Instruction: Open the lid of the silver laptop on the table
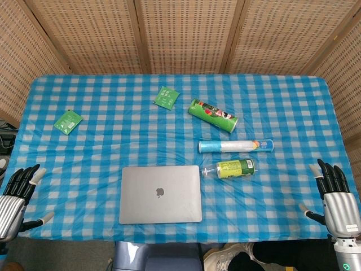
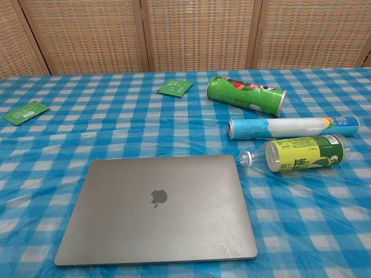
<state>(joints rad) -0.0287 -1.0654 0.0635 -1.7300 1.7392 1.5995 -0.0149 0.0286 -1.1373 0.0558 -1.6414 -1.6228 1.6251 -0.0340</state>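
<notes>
Apple logo on the silver laptop (image 2: 156,207) lid

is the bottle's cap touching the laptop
Apart. In the chest view, a strip of checked cloth shows between the bottle cap and the laptop edge.

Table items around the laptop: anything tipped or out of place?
Three containers lie on their sides right of the closed silver laptop: green chip can, blue-and-white tube, green-labelled clear bottle. Nothing spilled.
</notes>
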